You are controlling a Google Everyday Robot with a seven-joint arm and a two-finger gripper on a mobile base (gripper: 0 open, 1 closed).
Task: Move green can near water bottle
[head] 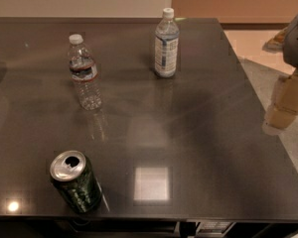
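The green can (75, 182) stands upright near the table's front left edge, with its silver top and open pull-tab hole showing. The water bottle (84, 74), clear and ribbed with a white cap and a narrow dark label band, stands upright at the back left, well behind the can. My gripper (283, 105) is at the frame's right edge, off the table's right side and far from both. It holds nothing that I can see.
A second bottle with a tall white-and-blue label (166, 44) stands at the back centre. The dark glossy table (188, 133) shows light reflections. Its front edge runs just below the can and its right edge slants towards the floor.
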